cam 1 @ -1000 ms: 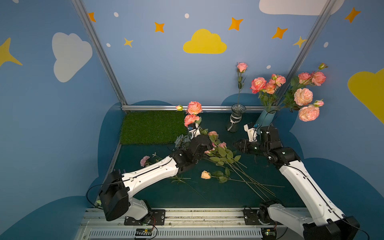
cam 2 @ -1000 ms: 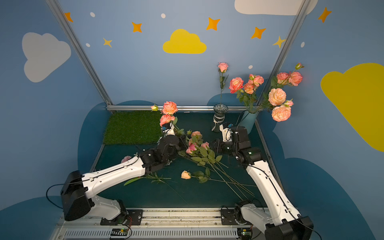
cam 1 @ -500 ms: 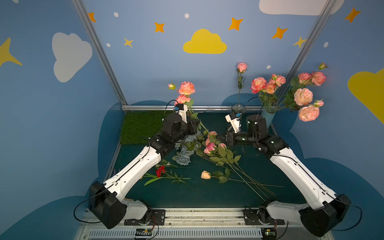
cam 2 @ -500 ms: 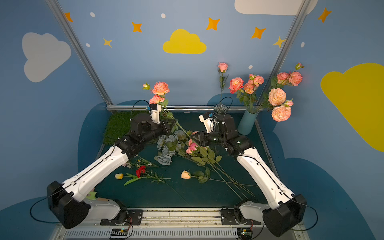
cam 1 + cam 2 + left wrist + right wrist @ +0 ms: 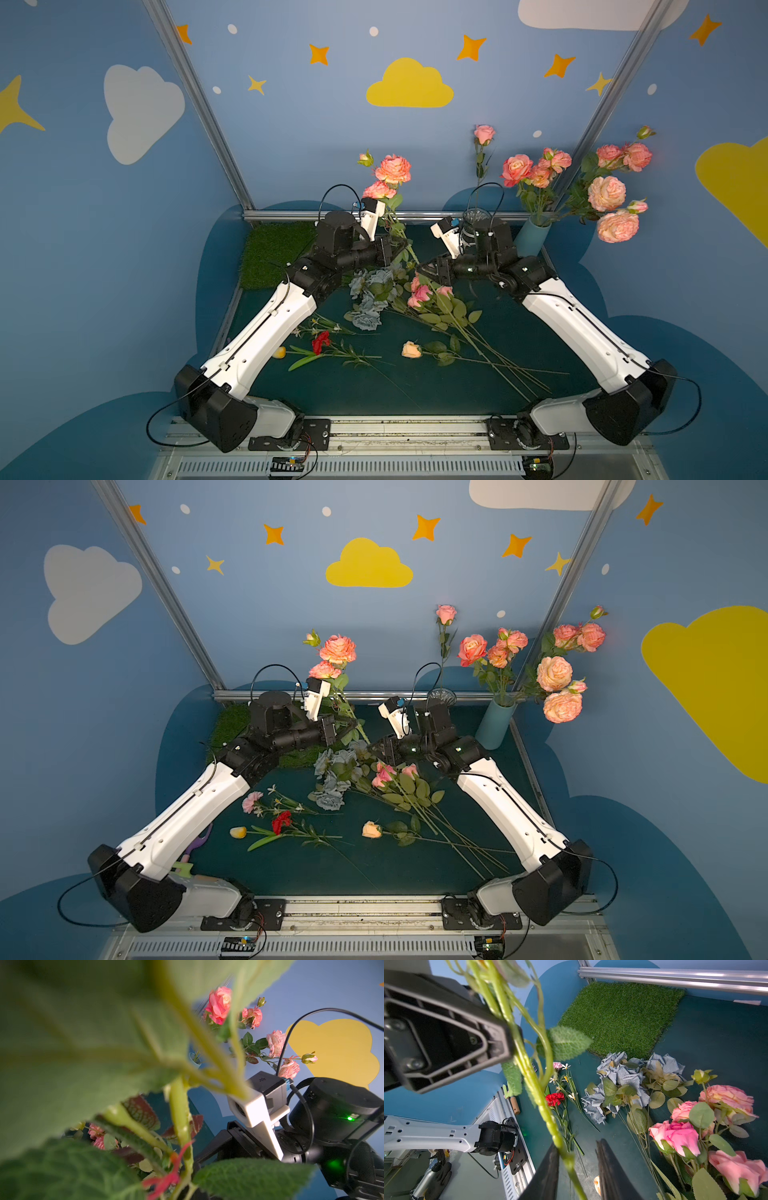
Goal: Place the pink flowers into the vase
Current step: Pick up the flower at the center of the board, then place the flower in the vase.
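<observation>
My left gripper (image 5: 400,245) is raised over the middle of the table, shut on the green stem of a spray of pink flowers (image 5: 392,168) whose blooms stand above it. The stem's lower end hangs between the fingers of my right gripper (image 5: 577,1144), which is open with a gap on both sides; both top views show it (image 5: 420,270) facing the left one. More pink flowers (image 5: 422,293) lie on the table. The teal vase (image 5: 532,239) at the back right holds several pink roses (image 5: 606,193). Leaves hide the left jaws in the left wrist view.
A glass vase (image 5: 476,217) with one pink rose stands behind my right wrist. Grey-blue flowers (image 5: 372,295), a red flower (image 5: 321,340), a peach rose (image 5: 411,349) and long stems lie on the table. A grass mat (image 5: 274,257) sits at the back left.
My left arm has lifted the pink spray up and toward the back. My right arm has swung left from beside the vases to the hanging stem, and its jaws have narrowed around it.
</observation>
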`<act>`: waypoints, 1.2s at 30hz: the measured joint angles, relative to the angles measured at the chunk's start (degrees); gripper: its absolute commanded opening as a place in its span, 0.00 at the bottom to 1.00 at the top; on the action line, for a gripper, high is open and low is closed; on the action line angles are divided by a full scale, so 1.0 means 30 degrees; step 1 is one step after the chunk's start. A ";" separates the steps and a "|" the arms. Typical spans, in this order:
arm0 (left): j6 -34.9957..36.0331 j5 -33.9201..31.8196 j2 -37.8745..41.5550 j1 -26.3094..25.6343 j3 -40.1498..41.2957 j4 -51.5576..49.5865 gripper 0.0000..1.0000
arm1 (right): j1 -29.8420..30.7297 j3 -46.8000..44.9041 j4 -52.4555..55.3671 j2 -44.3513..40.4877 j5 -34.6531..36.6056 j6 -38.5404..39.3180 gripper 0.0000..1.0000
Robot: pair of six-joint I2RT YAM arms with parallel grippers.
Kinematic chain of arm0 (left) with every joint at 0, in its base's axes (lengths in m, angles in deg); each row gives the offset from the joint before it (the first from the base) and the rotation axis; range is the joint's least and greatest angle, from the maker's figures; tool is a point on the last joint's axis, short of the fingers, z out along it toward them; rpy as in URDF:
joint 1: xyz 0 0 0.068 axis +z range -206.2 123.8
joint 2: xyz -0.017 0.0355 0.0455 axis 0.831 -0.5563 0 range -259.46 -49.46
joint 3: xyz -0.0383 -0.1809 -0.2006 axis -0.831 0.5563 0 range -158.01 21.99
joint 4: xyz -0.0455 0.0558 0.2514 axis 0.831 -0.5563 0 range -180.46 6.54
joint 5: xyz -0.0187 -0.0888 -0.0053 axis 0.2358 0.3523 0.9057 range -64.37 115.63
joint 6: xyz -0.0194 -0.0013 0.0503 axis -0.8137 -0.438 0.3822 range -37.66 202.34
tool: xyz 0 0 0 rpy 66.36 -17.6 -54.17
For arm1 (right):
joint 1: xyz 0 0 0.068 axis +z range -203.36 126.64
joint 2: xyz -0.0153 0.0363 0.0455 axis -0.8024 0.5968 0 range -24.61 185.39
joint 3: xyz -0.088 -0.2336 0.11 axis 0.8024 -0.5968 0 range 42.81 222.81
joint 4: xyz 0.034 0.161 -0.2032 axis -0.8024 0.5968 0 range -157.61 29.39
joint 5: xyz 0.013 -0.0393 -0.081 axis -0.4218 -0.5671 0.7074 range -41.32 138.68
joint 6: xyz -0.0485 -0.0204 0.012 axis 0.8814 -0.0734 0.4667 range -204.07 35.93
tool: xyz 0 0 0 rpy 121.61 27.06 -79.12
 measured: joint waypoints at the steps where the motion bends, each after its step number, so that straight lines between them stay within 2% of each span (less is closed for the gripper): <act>1: 0.0066 0.0102 -0.0073 0.0000 0.0000 -0.0095 0.02 | 0.0029 0.0007 0.0051 0.0015 -0.0015 0.0095 0.12; 3: 0.0204 0.0109 -0.0248 0.0022 -0.0015 -0.0168 0.02 | 0.0102 0.0066 0.0270 0.0102 -0.0255 0.0379 0.00; 9: 0.0321 0.0255 -0.0408 0.0124 -0.0073 -0.0328 0.05 | 0.0313 0.0211 0.0488 0.0321 -0.0459 0.0481 0.00; 10: 0.0321 0.0262 -0.0408 0.0138 -0.0073 -0.0313 0.09 | 0.0313 0.0240 0.0495 0.0321 -0.0415 0.0532 0.00; 11: 0.0335 0.0262 -0.0408 0.0131 -0.0087 -0.0284 0.20 | 0.0313 0.0248 0.0474 0.0321 -0.0364 0.0546 0.00; 13: 0.0248 0.0393 -0.0386 0.0117 -0.0102 -0.0277 0.49 | 0.0328 0.0248 0.0408 0.0313 0.0036 0.0517 0.00; 15: 0.0029 0.0517 -0.0291 0.0117 -0.0102 -0.0255 0.60 | 0.0262 0.0248 0.0364 0.0313 0.0860 0.0401 0.00; 17: -0.0168 0.0546 -0.0051 0.0080 -0.0015 -0.0138 0.66 | 0.0211 0.0248 0.0328 0.0306 0.1887 0.0240 0.00; 24: -0.0823 -0.0576 0.1982 0.0036 0.1639 0.0160 0.68 | 0.0204 0.0321 -0.0248 0.0306 0.7009 0.0248 0.00; 29: -0.0976 -0.1960 0.3293 0.0036 0.3257 0.0226 0.68 | 0.0197 0.0772 -0.1639 0.0306 1.2262 0.0918 0.00; 36: -0.1319 -0.2601 0.3322 0.0036 0.5231 0.0714 0.67 | -0.0291 0.2244 -0.7621 0.0860 1.8462 0.4102 0.00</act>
